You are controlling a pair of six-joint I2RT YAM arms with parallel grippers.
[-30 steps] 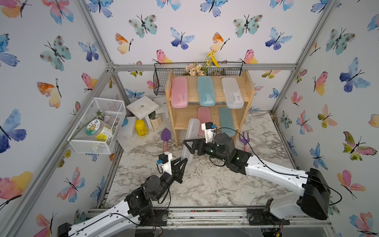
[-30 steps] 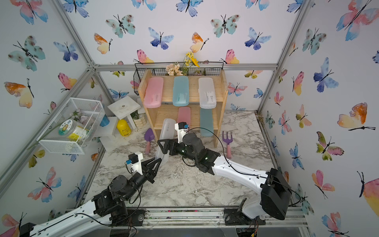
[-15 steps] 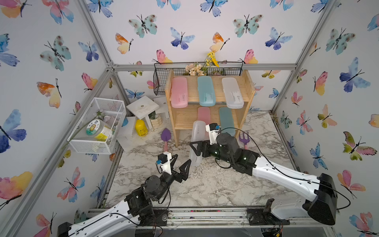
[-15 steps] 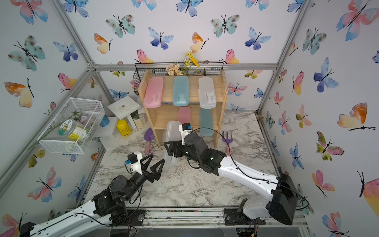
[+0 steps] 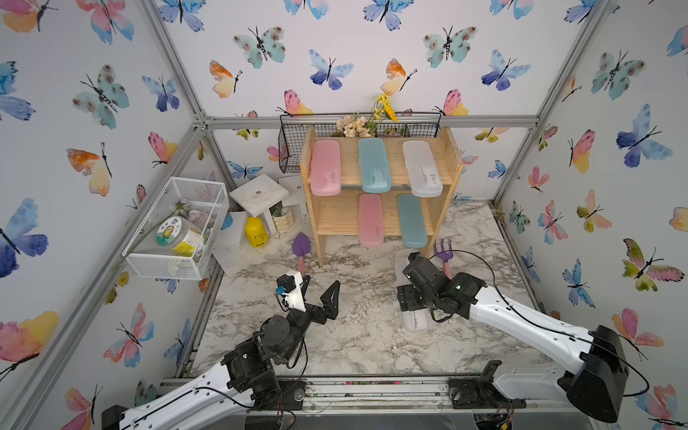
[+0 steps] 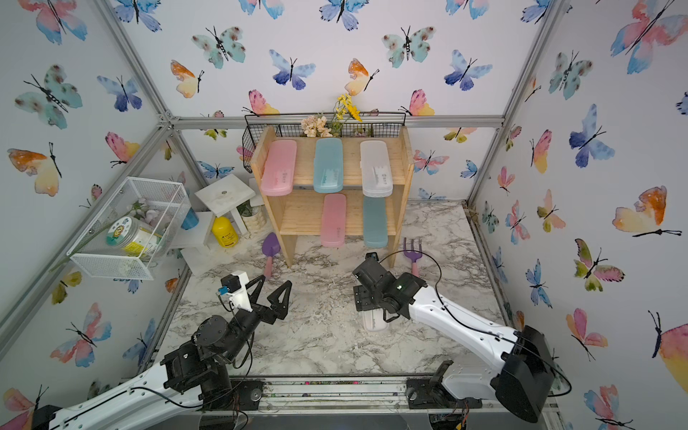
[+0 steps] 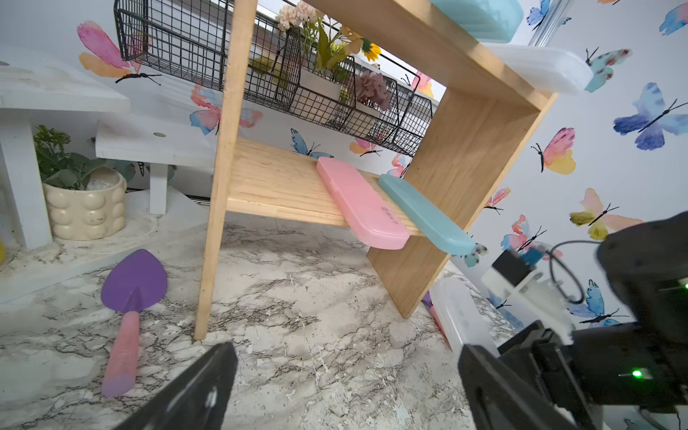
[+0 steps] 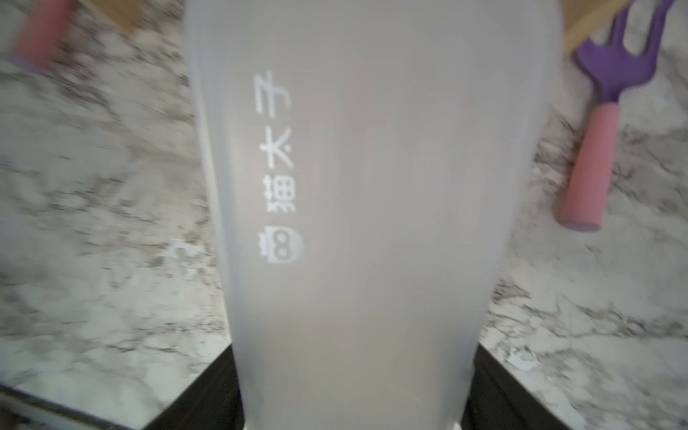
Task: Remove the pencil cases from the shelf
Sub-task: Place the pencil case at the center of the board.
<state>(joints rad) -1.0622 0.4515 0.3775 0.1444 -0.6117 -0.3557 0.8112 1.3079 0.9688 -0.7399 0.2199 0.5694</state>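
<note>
Frosted white plastic filled the right wrist view: a pencil case [image 8: 353, 204], off the shelf [image 5: 335, 219], ran lengthwise between the two black fingers [image 8: 204, 394] of the right gripper [image 5: 411, 298], which were closed on its long sides. In both top views that gripper covered the middle of the pencil case, and one rounded end [image 6: 374, 323] stuck out toward the front of the marble worktop [image 5: 353, 346]. It sat low over the worktop, right of centre, just in front of the shelf's right side. Whether it touched the surface could not be told. A purple fork [image 5: 443, 249] with a pink handle lay just beside it.

The left gripper [image 5: 321, 284] hung over the worktop further left, well apart from the pencil case, its fingers [image 7: 201, 387] spread wide with nothing between them. A purple trowel [image 5: 301, 245] lay near it, beside the shelf's left leg.

Five more cases lay on the wooden shelf at the back. On the upper tier a pink case [image 5: 325, 167], a teal case [image 5: 374, 165] and a white case [image 5: 421, 169] lay side by side. On the lower tier a second pink case [image 5: 370, 219] and a second teal case [image 5: 411, 220] lay together toward the right, their front ends hanging over the edge.
</note>
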